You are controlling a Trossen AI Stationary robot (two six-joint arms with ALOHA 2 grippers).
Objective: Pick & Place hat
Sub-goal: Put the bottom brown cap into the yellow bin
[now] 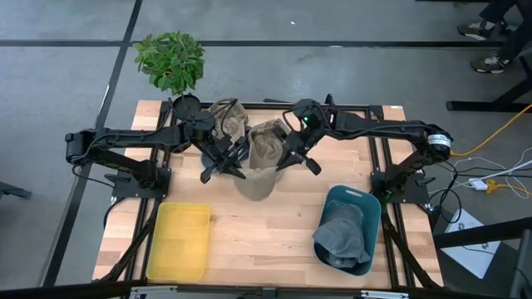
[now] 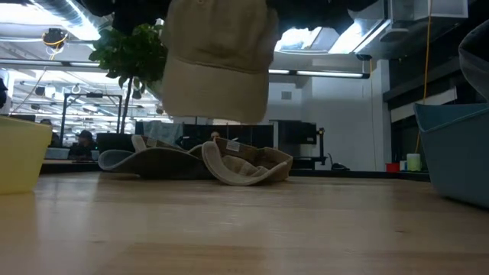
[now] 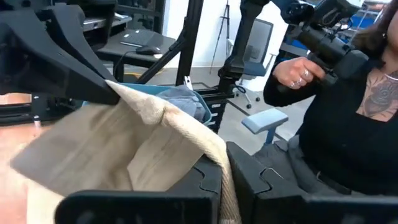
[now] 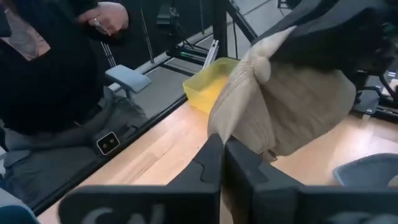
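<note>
1. Left side of the table: a shallow yellow plastic bin (image 1: pixel 178 241) sits near the front edge, with nothing visible inside it. A small green potted plant (image 1: pixel 171 60) stands at the back left corner.

2. Left gripper (image 1: pixel 226 159): it reaches in from the left to the table's middle. In the left wrist view its two dark fingers (image 3: pixel 205 177) are pressed together on a fold of the beige cloth cap (image 1: pixel 264 154).

3. Centre: the cap hangs in the air between both arms. The low view shows it well above the wood, its brim (image 2: pixel 216 95) drooping. Behind it on the table lie more tan hats in a loose pile (image 2: pixel 200 163).

4. Right gripper (image 1: pixel 293 149): it comes in from the right and meets the cap's other side. Its fingers (image 4: pixel 211 165) are also closed together, pinching the cap's edge.

5. Right side: a teal plastic tub (image 1: pixel 359 218) holds a grey hat (image 1: pixel 341 237). A person in dark clothing (image 3: pixel 348 118) stands beyond the table's front edge.

6. Risks, as a judgement: both grips hold only thin edges of soft cloth, so the cap could slip free. If the arms pull apart, the fabric could be stretched or tugged out of one grip. If one side lets go unevenly, the cap may swing and miss a bin.
</note>
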